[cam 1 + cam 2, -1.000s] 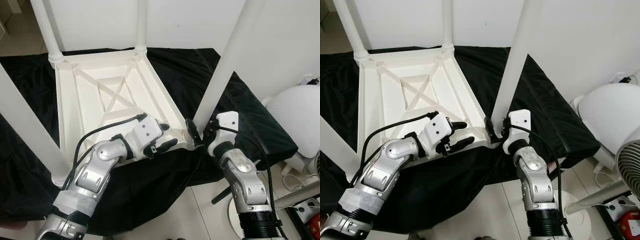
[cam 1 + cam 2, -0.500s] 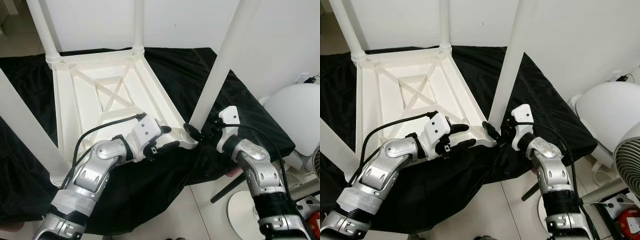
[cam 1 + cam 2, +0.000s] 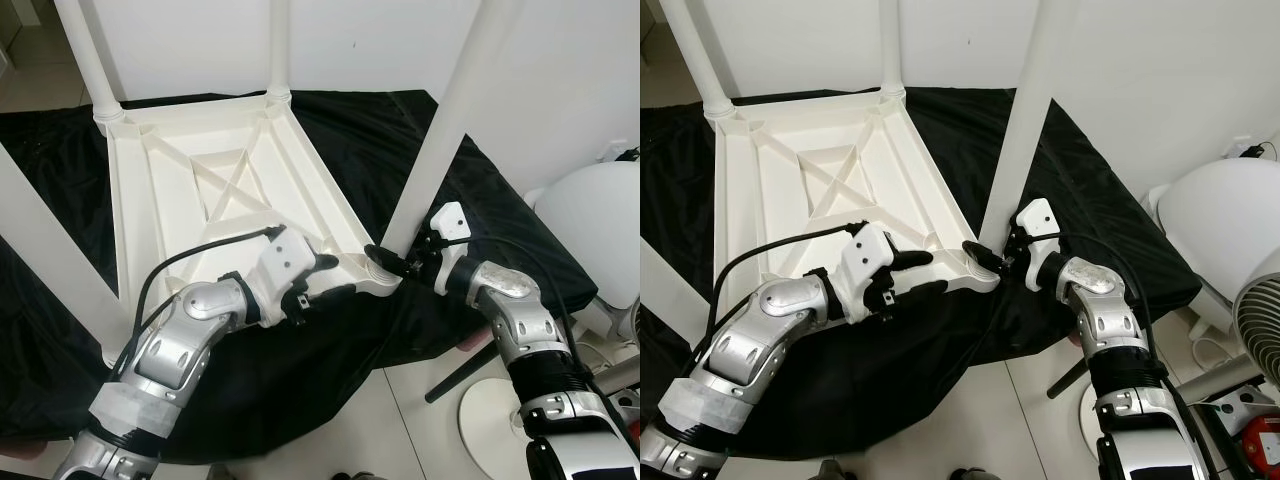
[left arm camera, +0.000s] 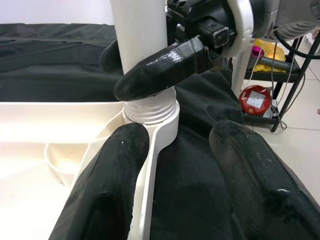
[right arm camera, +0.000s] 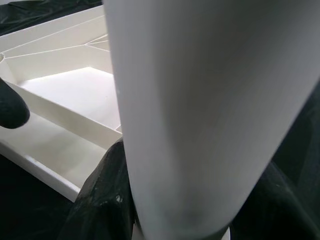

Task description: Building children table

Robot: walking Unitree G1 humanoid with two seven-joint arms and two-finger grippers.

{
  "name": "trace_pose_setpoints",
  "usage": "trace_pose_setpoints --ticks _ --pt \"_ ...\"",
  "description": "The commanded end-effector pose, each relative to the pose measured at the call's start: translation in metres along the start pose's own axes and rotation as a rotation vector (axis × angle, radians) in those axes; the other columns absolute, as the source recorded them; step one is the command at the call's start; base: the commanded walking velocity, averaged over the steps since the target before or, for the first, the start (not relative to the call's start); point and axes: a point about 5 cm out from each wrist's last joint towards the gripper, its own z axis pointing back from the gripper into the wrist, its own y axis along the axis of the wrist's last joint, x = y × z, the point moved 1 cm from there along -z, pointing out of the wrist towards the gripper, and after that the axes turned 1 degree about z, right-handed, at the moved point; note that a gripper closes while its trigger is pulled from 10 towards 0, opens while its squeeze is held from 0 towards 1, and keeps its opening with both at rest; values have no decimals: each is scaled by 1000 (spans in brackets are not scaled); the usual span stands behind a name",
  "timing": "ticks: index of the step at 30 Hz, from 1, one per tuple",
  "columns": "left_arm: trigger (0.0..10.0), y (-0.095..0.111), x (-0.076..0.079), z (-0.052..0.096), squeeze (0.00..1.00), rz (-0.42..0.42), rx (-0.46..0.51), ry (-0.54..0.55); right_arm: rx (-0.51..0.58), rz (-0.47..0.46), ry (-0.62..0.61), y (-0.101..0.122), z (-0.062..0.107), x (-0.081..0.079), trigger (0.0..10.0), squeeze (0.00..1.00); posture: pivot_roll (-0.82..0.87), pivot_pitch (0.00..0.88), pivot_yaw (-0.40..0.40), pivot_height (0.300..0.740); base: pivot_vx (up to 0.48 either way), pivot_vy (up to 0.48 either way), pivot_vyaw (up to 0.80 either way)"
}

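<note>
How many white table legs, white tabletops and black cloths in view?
White plastic table legs: 4
Upturned white plastic tabletop: 1
Black cloth under it: 1
Total: 6

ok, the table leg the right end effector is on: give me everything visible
White plastic-looking round leg, plain and smooth, standing nearly upright with a slight lean. Its base sits in a ribbed collar at the near right corner of the upturned white tabletop. The right end effector clasps it just above the collar, a black finger on either side.
</note>
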Motion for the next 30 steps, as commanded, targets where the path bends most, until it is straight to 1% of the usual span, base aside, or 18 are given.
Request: trace_pose_setpoints --ticks 1,5,6,7,13,17,18,20,21,22,23,24,26,30 --pt "10000 2 10 0 0 -3 -4 -134 -39 -4 10 -9 3 0 0 0 22 132 -41 740 0 0 0" --pt "10000 2 10 -1 0 -7 -3 -132 -46 -10 19 -12 4 -2 0 0 24 125 -45 740 0 0 0" --pt "10000 3 9 -1 0 -11 -2 -126 -48 -16 16 -14 5 -2 863 0 23 124 -45 740 0 0 0" --pt "10000 4 9 -3 0 -10 1 -116 -44 -23 8 -16 6 -2 10000 0 22 118 -50 740 0 0 0" --pt "10000 5 6 -4 0 -15 10 -94 -15 -68 -36 -15 7 -2 10000 0 17 114 -57 740 0 0 0" --pt "10000 6 0 -4 0 -27 23 -35 31 -107 -113 -13 7 -6 10000 0 14 114 -60 740 0 0 0" --pt "10000 6 0 -4 0 -27 23 -35 31 -107 -113 -13 7 -6 10000 0 14 114 -60 740 0 0 0" --pt "10000 6 -2 -4 0 -25 24 -21 33 -109 -171 -12 5 -8 10000 0 3 114 -63 740 0 0 0" --pt "10000 6 -2 -4 0 -25 24 -21 33 -109 -171 -12 5 -8 10000 0 3 114 -63 740 0 0 0" --pt "10000 5 -4 -4 0 -11 27 0 25 -100 -248 -12 3 -11 10000 0 -2 112 -61 740 0 0 0" --pt "10000 5 -4 -3 0 -6 28 7 19 -98 -284 -12 3 -13 10000 0 -7 113 -60 740 0 0 0" --pt "10000 5 -4 -3 0 -6 28 7 19 -98 -284 -12 3 -13 10000 0 -7 113 -60 740 0 0 0" --pt "10000 4 -4 -2 0 1 30 15 17 -103 -332 -12 3 -16 10000 0 -9 112 -60 740 0 0 0" --pt "10000 3 -7 -1 0 0 29 46 28 -116 -429 -10 2 -29 10000 0 -11 116 -61 740 0 0 0"
